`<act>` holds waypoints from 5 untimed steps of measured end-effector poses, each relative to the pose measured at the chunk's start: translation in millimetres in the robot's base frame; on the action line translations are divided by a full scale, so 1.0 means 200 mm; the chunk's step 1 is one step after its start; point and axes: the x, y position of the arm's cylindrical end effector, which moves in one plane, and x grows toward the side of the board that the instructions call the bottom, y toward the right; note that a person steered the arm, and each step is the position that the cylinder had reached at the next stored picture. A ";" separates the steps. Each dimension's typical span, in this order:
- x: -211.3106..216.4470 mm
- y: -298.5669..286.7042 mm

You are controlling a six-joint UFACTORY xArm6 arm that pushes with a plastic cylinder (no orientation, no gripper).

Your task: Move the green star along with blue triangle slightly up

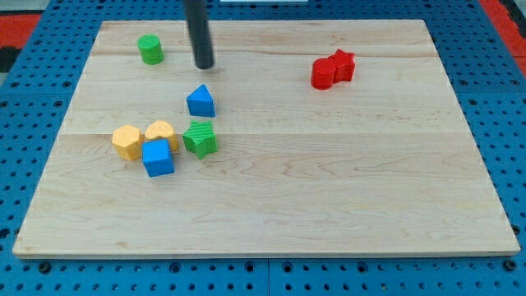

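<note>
The green star (pixel 200 138) lies left of the board's middle. The blue triangle (pixel 200 101) sits just above it, with a small gap between them. My tip (pixel 204 66) is above the blue triangle, toward the view's top, and apart from it. The dark rod rises from the tip out of the view's top edge.
A blue cube (pixel 158 157), a yellow heart (pixel 161 131) and a yellow hexagon (pixel 126 141) cluster left of the green star. A green cylinder (pixel 150 49) stands at the top left. Two red blocks (pixel 333 69) touch at the top right. The wooden board (pixel 329 189) lies on a blue pegboard.
</note>
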 end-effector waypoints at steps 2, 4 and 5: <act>0.49 0.28; 0.83 0.15; 0.84 -0.11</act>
